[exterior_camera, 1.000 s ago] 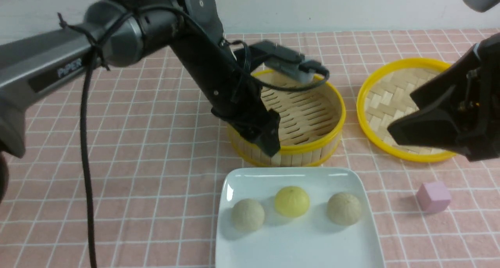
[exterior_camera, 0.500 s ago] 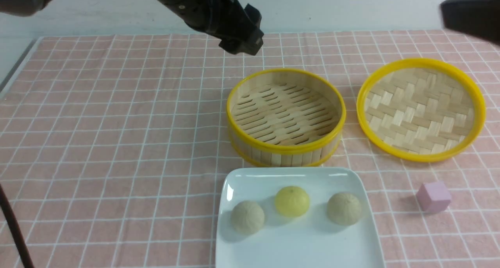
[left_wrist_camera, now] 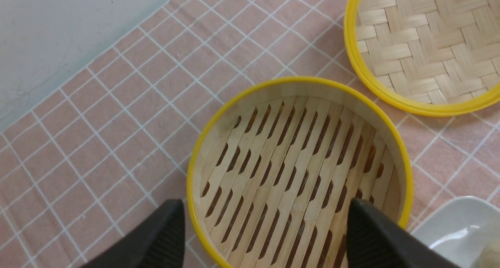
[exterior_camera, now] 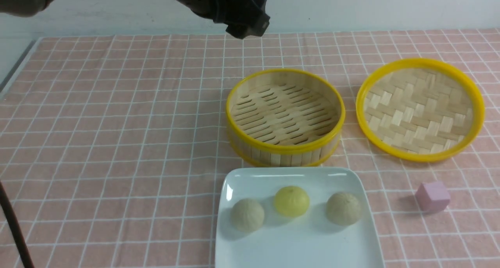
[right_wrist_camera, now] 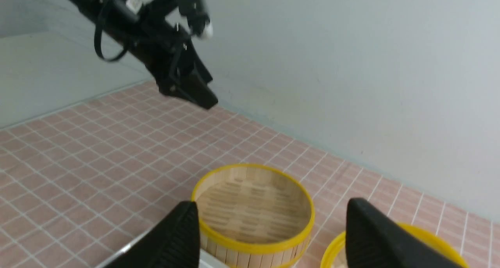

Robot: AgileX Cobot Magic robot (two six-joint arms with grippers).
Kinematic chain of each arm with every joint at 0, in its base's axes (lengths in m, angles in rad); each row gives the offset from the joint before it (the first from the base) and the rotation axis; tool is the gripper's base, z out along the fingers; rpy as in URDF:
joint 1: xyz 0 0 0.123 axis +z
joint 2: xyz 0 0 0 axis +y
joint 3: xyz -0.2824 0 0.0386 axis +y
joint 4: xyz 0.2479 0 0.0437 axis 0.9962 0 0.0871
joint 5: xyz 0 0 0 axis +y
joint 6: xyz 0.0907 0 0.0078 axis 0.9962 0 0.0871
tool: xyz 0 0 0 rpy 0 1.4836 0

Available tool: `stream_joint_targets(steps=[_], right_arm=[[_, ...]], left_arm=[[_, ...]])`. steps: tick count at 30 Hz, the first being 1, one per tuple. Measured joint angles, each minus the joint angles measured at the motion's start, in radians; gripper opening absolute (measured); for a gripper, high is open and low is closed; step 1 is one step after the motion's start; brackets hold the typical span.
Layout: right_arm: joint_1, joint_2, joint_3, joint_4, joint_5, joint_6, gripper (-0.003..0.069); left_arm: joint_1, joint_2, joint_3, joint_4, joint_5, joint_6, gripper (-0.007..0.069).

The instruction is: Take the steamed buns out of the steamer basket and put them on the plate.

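Three steamed buns (exterior_camera: pixel 291 201) sit in a row on the plate (exterior_camera: pixel 297 248), none touching: a beige bun (exterior_camera: pixel 247 215) at L, the yellow bun (exterior_camera: pixel 291 201) in the middle and set a little farther back, a second beige bun (exterior_camera: pixel 343 208) at R. The plate, glossy white w/ rounded corners, lies at the near edge of the desk (exterior_camera: pixel 117 143). Its far rim is just beside the wall of the steamer basket (exterior_camera: pixel 285 156); whether they touch can't be told from the front view.

The steamer basket stands upright, only its slotted floor showing inside. To its R, apart from it, lies a shallow woven lid (exterior_camera: pixel 420 108) w/ a yellow rim. A pink cube (exterior_camera: pixel 432 197) rests nearer the camera than the lid, R of the plate and apart from both. A pink cloth w/ white grid lines covers the desk.

The left fingers (left_wrist_camera: pixel 156 240) hang high over the desk, spread apart w/ nothing btwn them, their wrist camera looking down into the steamer basket. A pale curve at the corner of that view, on the plate's edge, is prob. one of the buns. The right fingers (right_wrist_camera: pixel 375 240) are likewise raised and spread wide, holding nothing, w/ the basket and the back wall (right_wrist_camera: pixel 351 65) framed btwn them.
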Motion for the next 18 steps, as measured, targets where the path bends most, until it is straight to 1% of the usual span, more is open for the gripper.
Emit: stream_joint_targets(steps=[2,4,5,7,10,13,18], right_arm=[[0.0,-0.027,0.091,0.0,-0.044,0.008,0.0495],[0.0,-0.06,0.21,0.0,-0.125,0.017,0.0495],[0.0,-0.063,0.233,0.0,-0.143,0.017,0.0495],[0.0,-0.088,0.36,0.0,-0.262,0.02,0.0495],[0.0,-0.095,0.478,0.0,-0.389,0.02,0.0495],[0.0,-0.095,0.57,0.0,-0.485,0.02,0.0495],[0.0,-0.095,0.624,0.0,-0.542,0.021,0.0495]], left_arm=[[0.0,0.0,0.0,-0.01,-0.002,0.0,0.0546],[0.0,0.0,0.0,-0.018,-0.002,0.0,0.0546],[0.0,0.0,0.0,-0.019,-0.002,0.0,0.0546],[0.0,0.0,0.0,-0.023,-0.002,0.0,0.0546],[0.0,0.0,0.0,-0.032,0.0,0.0,0.0546],[0.0,0.0,0.0,-0.037,-0.001,0.0,0.0546],[0.0,0.0,0.0,-0.038,-0.005,0.001,0.0546]])
